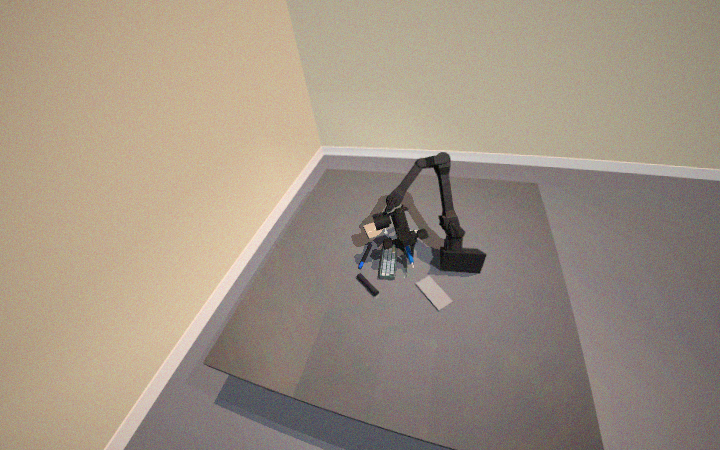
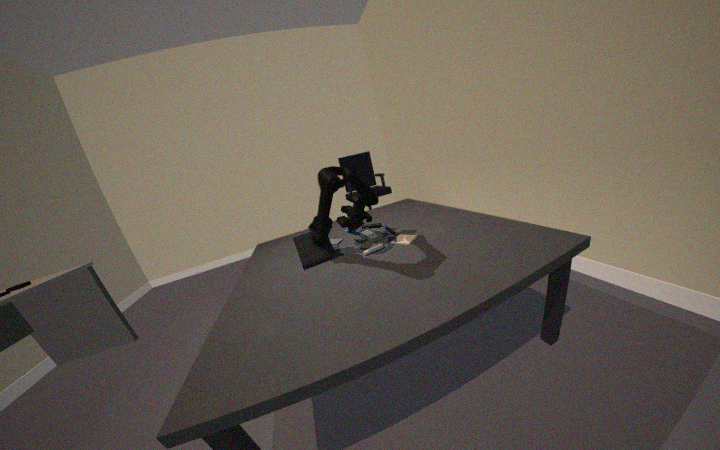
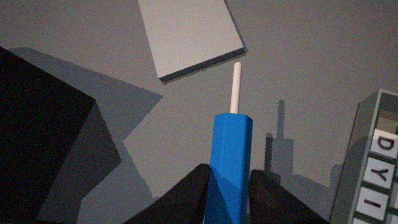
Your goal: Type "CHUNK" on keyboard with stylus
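Gripping the blue stylus [image 1: 409, 255] [image 2: 353, 231] [image 3: 231, 145] around its body — fingers drawn mostly in, one against each side — the gripper [image 1: 407, 246] [image 2: 353, 229] [image 3: 228, 176] held it over the desk [image 1: 435, 358] [image 2: 351, 313] [image 3: 190, 125], beside the keyboard [image 1: 387, 264] [image 2: 371, 234] [image 3: 377, 172]. The stylus looked light and stiff, its flat-sided barrel the best place to hold, its thin pale tip likelier to slip under a firm press. Beyond the tip lay a pale flat block [image 1: 434, 292] [image 3: 192, 37], while the keyboard's raised rim — near the D, Y and I keys — called for a little lift before crossing.
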You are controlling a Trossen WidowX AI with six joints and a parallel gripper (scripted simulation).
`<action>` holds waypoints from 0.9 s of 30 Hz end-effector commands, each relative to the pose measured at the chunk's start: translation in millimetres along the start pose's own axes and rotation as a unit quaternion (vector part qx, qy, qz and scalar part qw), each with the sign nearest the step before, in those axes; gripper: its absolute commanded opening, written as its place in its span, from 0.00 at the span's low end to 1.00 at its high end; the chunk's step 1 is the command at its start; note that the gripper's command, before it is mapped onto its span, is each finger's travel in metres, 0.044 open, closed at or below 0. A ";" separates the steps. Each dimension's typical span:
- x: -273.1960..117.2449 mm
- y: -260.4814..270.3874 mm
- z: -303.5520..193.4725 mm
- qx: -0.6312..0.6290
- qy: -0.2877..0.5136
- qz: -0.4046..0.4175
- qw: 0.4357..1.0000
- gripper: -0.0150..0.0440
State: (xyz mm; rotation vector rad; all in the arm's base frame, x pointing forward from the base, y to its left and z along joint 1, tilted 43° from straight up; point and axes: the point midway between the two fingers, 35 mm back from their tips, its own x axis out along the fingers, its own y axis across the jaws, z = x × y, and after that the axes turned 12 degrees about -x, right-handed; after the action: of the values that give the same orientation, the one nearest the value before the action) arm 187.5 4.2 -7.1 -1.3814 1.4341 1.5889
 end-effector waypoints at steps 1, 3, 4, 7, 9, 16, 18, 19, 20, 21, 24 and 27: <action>-6.8 -6.1 -3.2 0.082 -0.016 -0.012 0.996 0.25; -9.4 -8.2 -4.7 0.123 -0.024 -0.015 0.992 0.25; -10.5 -9.0 -5.4 0.142 -0.027 -0.016 0.989 0.25; -14.2 -11.4 -7.3 0.201 -0.037 -0.017 0.979 0.25; -16.6 -13.0 -8.7 0.240 -0.044 -0.018 0.970 0.25; -25.3 -18.3 -13.8 0.372 -0.069 -0.016 0.925 0.25; -27.9 -19.7 -15.4 0.409 -0.076 -0.015 0.909 0.25; -29.2 -20.4 -16.2 0.427 -0.080 -0.014 0.901 0.25; -30.4 -21.1 -17.0 0.444 -0.083 -0.013 0.892 0.25; -31.7 -21.8 -17.9 0.462 -0.087 -0.012 0.883 0.25; -35.6 -23.8 -20.4 0.513 -0.097 -0.008 0.853 0.25; -39.6 -25.8 -22.9 0.563 -0.108 -0.003 0.820 0.25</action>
State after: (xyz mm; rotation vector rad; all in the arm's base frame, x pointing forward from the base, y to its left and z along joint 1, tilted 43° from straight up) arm 224.0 -2.4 19.3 -0.5601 1.7235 0.6563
